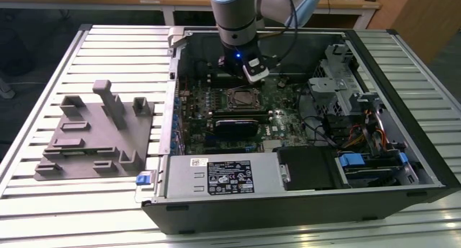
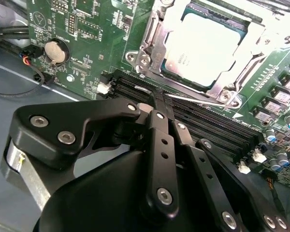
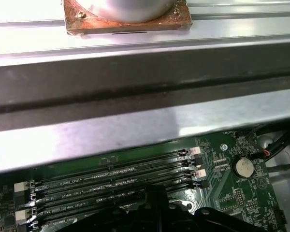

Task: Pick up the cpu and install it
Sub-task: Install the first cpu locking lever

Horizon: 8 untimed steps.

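A: How is the cpu (image 2: 210,48) seen?

B: In the second wrist view it is found at the upper right of the frame: a flat square with a pale silvery top and a thin darker rim, seated in its socket and framed by the bright metal retention bracket (image 2: 157,36). In the exterior view the socket (image 1: 242,98) is seen at the middle of the open computer case (image 1: 303,205).

A: And what is placed around it?

B: From left to right in the exterior view, a grey moulded fixture (image 1: 94,132) is laid on the slatted counter (image 1: 43,215), then the case with the green motherboard (image 1: 277,121), then the drive bay and cables (image 1: 360,129). A coin cell (image 2: 55,50) is seen at the upper left of the second wrist view, and dark memory slots (image 2: 208,128) run just below the socket.

A: The tool?

B: The tool (image 2: 160,96) is held over the memory slots, beside the socket, with its fingers pressed together and nothing pinched.
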Tool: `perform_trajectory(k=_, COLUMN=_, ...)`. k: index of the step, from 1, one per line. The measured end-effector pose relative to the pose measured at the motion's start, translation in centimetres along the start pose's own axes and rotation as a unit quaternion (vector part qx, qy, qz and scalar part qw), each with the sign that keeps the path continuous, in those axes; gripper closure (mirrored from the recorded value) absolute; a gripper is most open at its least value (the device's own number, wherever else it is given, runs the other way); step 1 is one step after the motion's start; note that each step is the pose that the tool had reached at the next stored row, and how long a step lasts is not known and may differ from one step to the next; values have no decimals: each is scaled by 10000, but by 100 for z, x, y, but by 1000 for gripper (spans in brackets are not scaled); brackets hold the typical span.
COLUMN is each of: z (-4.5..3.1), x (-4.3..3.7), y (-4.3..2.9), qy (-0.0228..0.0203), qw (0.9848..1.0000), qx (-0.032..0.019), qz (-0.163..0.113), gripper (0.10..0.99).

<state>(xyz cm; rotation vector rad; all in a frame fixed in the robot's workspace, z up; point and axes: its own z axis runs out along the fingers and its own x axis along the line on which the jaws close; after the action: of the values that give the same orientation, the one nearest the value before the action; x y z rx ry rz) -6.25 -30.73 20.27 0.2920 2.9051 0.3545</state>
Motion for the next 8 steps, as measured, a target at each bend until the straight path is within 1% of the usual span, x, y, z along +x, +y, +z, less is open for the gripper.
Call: perform_trajectory(k=8, z=34, x=26, y=-2, qy=-24, qw=10000, qx=11, qz=0, gripper=980)
